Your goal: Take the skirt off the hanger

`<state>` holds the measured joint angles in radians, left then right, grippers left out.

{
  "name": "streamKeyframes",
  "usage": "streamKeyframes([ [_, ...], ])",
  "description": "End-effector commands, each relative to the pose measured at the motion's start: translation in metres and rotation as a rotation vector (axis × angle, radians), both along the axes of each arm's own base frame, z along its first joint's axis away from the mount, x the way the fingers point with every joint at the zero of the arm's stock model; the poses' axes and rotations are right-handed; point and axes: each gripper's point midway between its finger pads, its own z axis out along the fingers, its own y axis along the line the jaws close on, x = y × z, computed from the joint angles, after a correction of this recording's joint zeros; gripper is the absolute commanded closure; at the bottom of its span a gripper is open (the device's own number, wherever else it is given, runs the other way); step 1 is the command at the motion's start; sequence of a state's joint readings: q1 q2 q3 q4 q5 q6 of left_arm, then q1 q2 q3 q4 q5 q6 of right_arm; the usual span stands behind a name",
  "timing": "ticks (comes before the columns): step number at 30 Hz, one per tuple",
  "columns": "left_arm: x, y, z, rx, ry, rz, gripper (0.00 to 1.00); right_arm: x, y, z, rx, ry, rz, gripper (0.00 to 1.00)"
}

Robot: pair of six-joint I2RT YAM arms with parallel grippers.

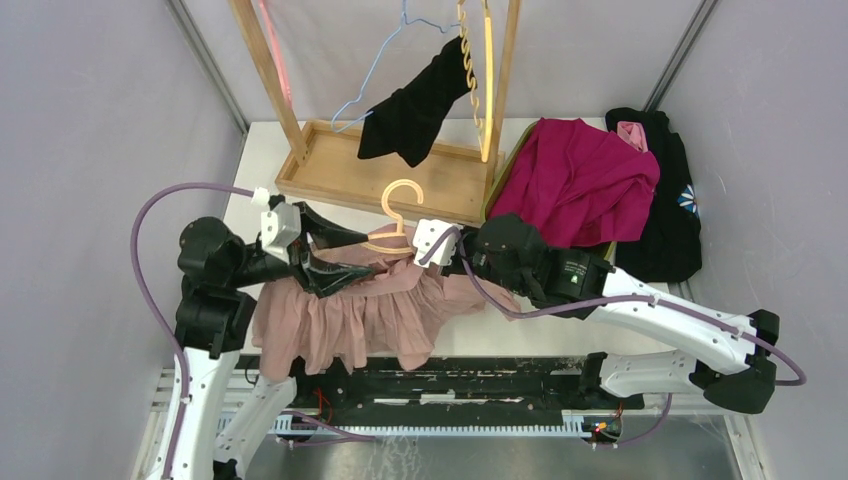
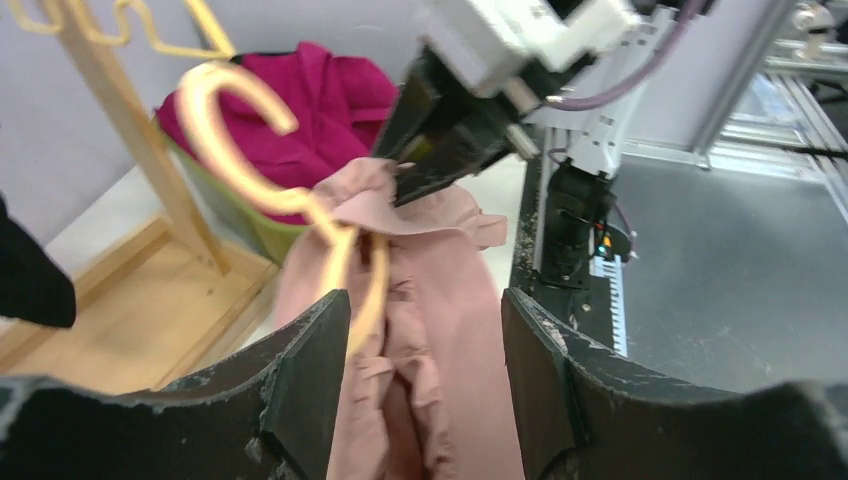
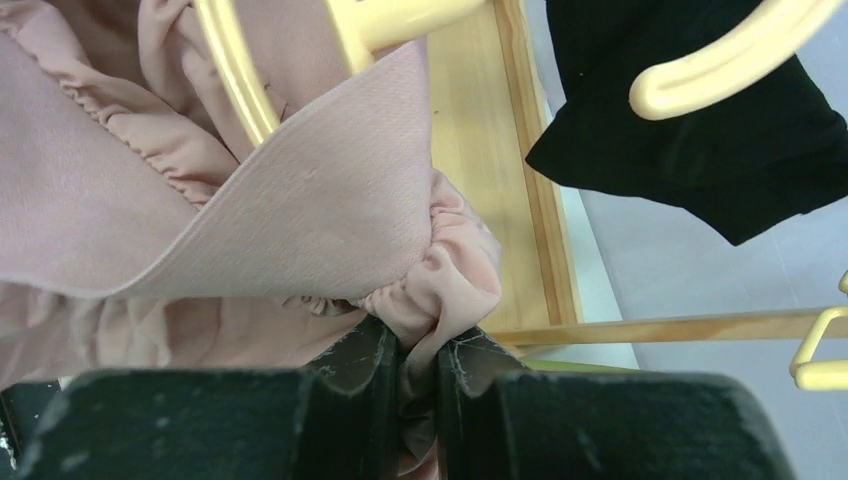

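The right fingers (image 3: 372, 395) are pinching shut on a fold of the pink gathered cloth skirt (image 3: 300, 200), just under its wide top band. I think they are holding this end tight so the cloth is not sliding off when the hanger gets pulled.

The peach curved plastic hanger (image 1: 400, 212) is sitting inside the top of the skirt, just past the right fingers, with its hook poking out. So the skirt is not off the hanger yet.

The left fingers (image 2: 310, 380) are standing wide apart and are gripping nothing. The skirt is hanging between them and running on ahead of them. The hanger is showing just in front of them. I am guessing they are lining up to take hold of something there, but I cannot tell what.

The rest of the skirt is hanging above the white counter (image 1: 262, 160), under both sets of fingers.

Counting now:
- 2 sets of fingers
- 1 pink skirt
- 1 peach hanger

Far past the fingers:
- 1 wooden rack with a tray base (image 1: 330, 170) is standing
- 1 black cloth (image 1: 415, 105) is hanging on it
- 1 thin blue wire hanger (image 1: 375, 75) is holding the black cloth
- 1 dark pink cloth heap (image 1: 575, 180) is lying to the side
- 1 black cloth heap (image 1: 675, 220) is lying beside it
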<state>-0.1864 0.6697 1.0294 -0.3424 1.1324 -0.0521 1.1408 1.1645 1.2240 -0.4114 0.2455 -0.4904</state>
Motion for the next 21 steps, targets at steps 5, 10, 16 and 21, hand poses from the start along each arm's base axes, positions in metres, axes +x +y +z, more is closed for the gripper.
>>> streamKeyframes([
  [5, -0.001, -0.008, 0.011, -0.011, -0.031, -0.105, 0.36, 0.008, 0.003, 0.066, 0.219, -0.054, -0.049, 0.99],
  [10, 0.019, -0.007, 0.021, 0.039, -0.087, -0.066, 0.36, 0.006, 0.001, 0.064, 0.216, -0.054, -0.04, 0.99],
  [16, 0.056, -0.009, 0.003, 0.116, -0.022, -0.032, 0.37, 0.005, -0.003, 0.066, 0.211, -0.061, -0.041, 0.99],
  [21, 0.08, -0.01, -0.031, 0.189, 0.079, -0.022, 0.37, 0.003, -0.008, 0.071, 0.217, -0.077, -0.035, 0.99],
])
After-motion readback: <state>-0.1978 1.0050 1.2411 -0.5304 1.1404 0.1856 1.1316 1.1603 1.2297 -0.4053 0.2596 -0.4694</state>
